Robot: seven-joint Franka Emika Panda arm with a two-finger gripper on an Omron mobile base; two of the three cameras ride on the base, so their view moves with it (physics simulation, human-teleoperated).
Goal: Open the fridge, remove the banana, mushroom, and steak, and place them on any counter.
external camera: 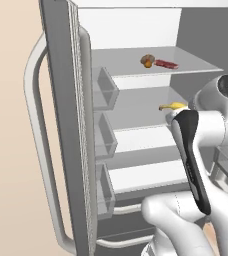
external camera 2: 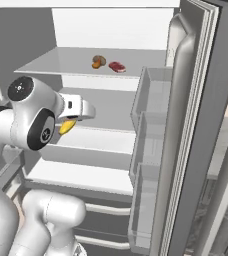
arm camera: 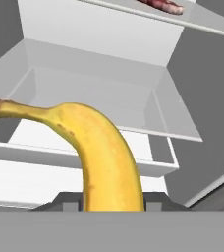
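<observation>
Holding: the gripper (arm camera: 113, 209) is clamped on the banana (arm camera: 97, 152); in the hand view the fruit rises from between the fingers and curves up and to the left, ending in a brown stem tip.
Banana, base views: a yellow end shows just left of the arm's wrist in the left base view (external camera: 173, 106), and a yellow end hangs below the white hand in the right base view (external camera 2: 67, 127). It sits at the level of the middle shelf, off the shelf surface.
Fridge: the fridge (external camera: 131, 30) stands open, white inside, with glass shelves; in the left base view the left door (external camera: 61, 125) swings toward the camera, carrying a long pale handle (external camera: 36, 150) and three clear door bins (external camera: 105, 90).
Right door: in the right base view the other door (external camera 2: 191, 130) stands open on the right, also with clear bins.
Mushroom: the mushroom (external camera: 147, 61) sits on the top shelf, toward the far middle; seen also in the right base view (external camera 2: 98, 61).
Steak: the steak (external camera: 166, 64) lies flat on the same shelf, just right of the mushroom, close beside it; whether they touch I cannot tell. A red edge of it shows at the top of the hand view (arm camera: 164, 5).
Arm: the white arm (external camera 2: 31, 125) reaches into the fridge opening at mid height.
Lower drawers: two pale drawer handles (external camera: 128, 209) show below the shelves.
</observation>
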